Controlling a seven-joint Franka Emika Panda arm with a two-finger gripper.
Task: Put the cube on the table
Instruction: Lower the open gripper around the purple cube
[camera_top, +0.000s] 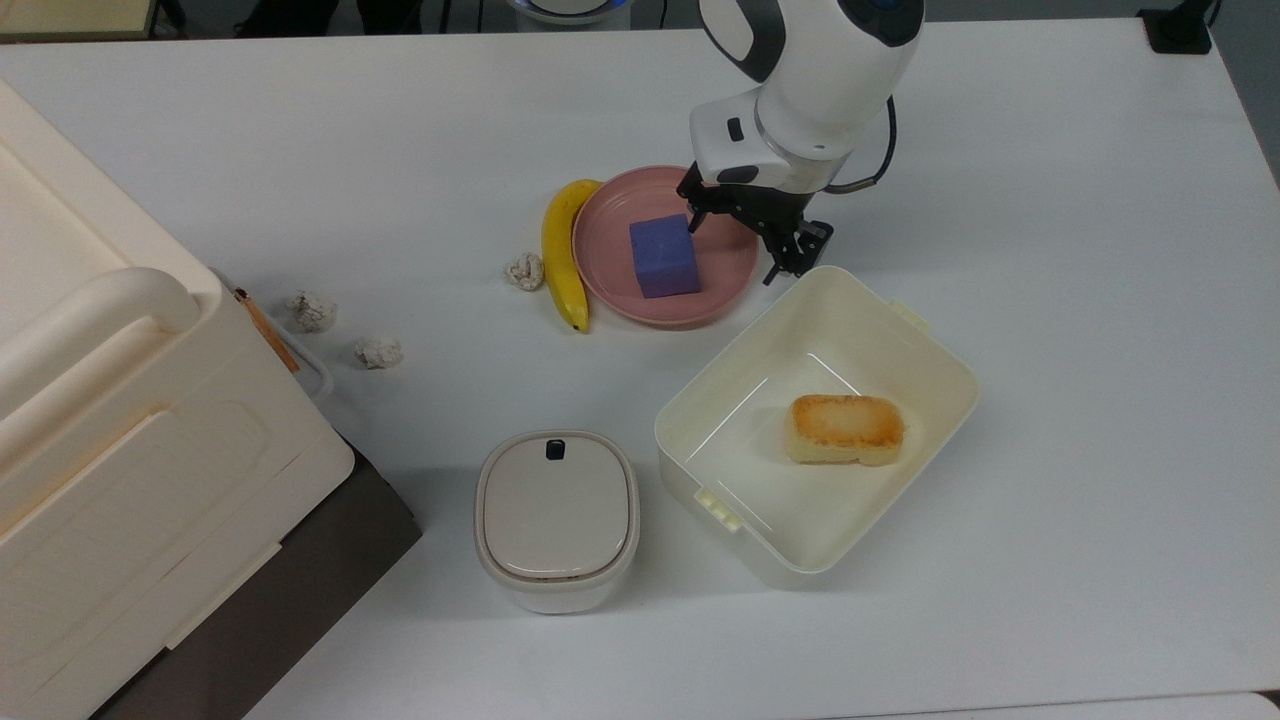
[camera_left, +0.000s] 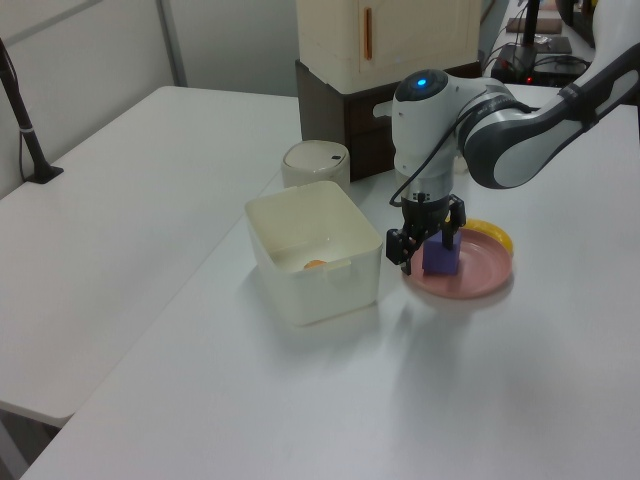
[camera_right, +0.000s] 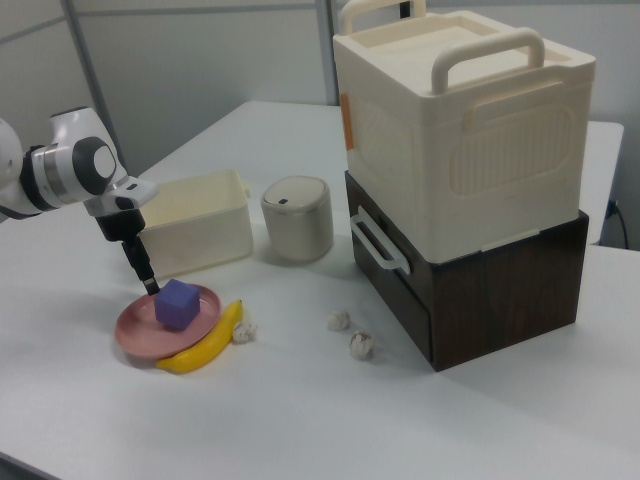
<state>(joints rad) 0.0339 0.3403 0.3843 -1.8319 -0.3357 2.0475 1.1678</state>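
cube (camera_top: 662, 256) on plate (camera_top: 612, 268) — bread (camera_top: 846, 428) in bin (camera_top: 930, 345)

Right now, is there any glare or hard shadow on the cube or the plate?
Top view: the cube is evenly lit and the pink plate shows no glare. Left view: a soft shadow falls on the table in front of the plate.

Cube (camera_top: 662, 257): matt, plain faces. Pink plate (camera_top: 720, 290) beneath it: smooth plastic, slight sheen. Table (camera_top: 1050, 300): smooth matt white. Bin (camera_top: 940, 360) beside plate: glossy cream plastic.

big cream box (camera_top: 120, 420) cropped, arm (camera_top: 810, 60) cropped
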